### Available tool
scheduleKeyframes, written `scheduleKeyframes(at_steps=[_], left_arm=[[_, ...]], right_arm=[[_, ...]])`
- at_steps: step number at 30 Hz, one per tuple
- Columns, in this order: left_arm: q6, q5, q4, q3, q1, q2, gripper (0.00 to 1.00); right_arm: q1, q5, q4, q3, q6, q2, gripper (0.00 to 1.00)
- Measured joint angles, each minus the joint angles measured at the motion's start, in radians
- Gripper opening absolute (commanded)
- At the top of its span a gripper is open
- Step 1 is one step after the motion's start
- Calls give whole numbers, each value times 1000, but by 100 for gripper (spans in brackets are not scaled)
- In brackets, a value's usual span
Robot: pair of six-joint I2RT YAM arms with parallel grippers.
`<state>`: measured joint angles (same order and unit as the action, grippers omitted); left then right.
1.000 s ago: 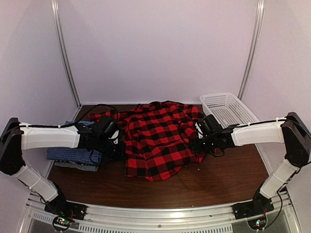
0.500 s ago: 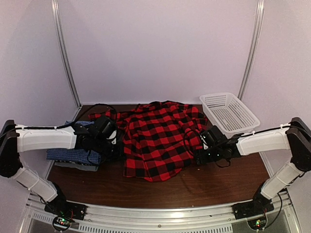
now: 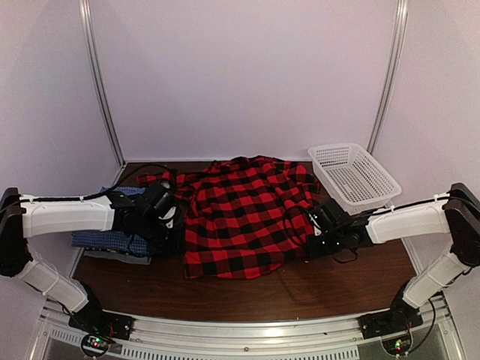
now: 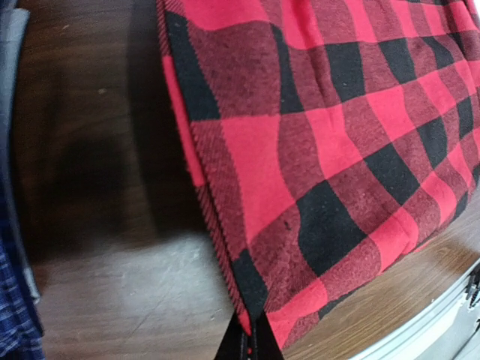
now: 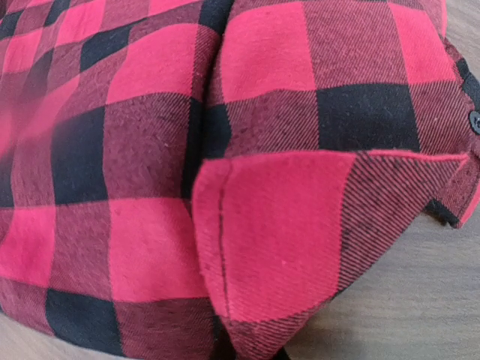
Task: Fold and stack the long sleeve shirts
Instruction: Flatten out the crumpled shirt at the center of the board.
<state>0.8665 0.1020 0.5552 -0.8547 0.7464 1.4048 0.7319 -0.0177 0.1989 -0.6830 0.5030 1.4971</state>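
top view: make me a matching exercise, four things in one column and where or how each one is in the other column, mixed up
Things:
1. red plaid shirt
2. blue checked shirt
3. white basket
4. left gripper

Places or states:
a. at the far right corner of the table
b. shut on a plaid hem
c. spread across the middle of the table
d. lying at the left edge of the table

Pairs: 1-c, 2-d, 3-a, 4-b
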Motion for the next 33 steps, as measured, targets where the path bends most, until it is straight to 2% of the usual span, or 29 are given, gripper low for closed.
scheduleKeyframes(at_steps=[10,13,16,19,20,23,26,33], left_arm=[[-96,-50,198,-40,-45,-79,0],[-124,-45,237,-40,-45,-80,0],[-151,-41,275,-40,-45,-75,0],[-177,-42,324,-48,-45,-61,0],[-186,-39,345,-56,-45,-55,2],[-200,-22,381,-72,-45,-46,24],[-204,8,408,-75,-45,-45,38],[-195,35,528,-135,-45,-45,51]], right_arm=[[141,107,179,38,69,-180,6],[192,159,192,93,130,-208,18],[220,203,222,131,174,-228,45],[227,220,291,130,195,-270,58],[227,219,328,116,196,-287,61],[223,204,412,49,197,-315,68],[196,188,455,-34,177,-317,71],[-9,145,447,-116,108,-294,73]])
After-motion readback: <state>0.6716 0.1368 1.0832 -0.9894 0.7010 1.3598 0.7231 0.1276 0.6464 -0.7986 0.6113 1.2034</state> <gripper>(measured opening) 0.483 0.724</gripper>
